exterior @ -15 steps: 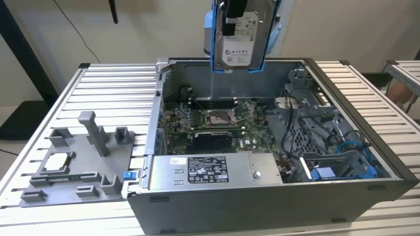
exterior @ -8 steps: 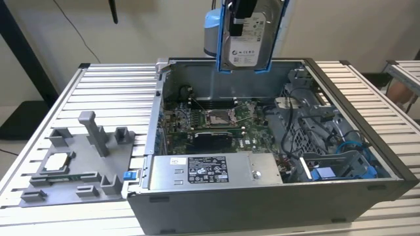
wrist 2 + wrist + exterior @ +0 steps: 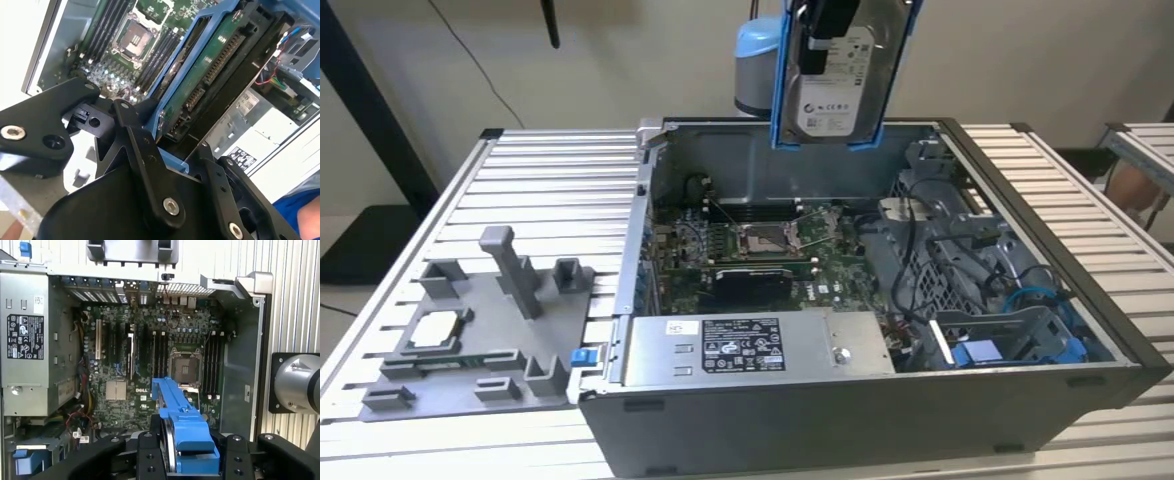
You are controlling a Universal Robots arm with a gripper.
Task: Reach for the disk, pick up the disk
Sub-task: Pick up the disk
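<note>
Disk: I see the disk (image 3: 843, 75) hanging on edge in the exterior view, well above the open computer case (image 3: 1067, 395), its white label facing the camera and the blue carrier frame running down both long sides.
Gripper: in the second wrist view my gripper (image 3: 187, 145) has its black fingers clamped on the drive, one on each side of the frame; the green circuit-board side and its connector row face this camera.
Grip check: in the first wrist view the blue frame (image 3: 182, 427) stands up between the two finger bases, so I judge the hold to be centred on the drive's end.
Clearance: the disk touches nothing in the case; the motherboard (image 3: 761, 245) and its empty processor socket lie far below it.
Progress: I judge the reach finished and the pick-up done, since the drive is off every surface and carried by the tool alone.
Surroundings: the grey fixture (image 3: 474, 335) sits on the slatted table (image 3: 547, 185) towards the exterior view's left, well apart from the work.
</note>
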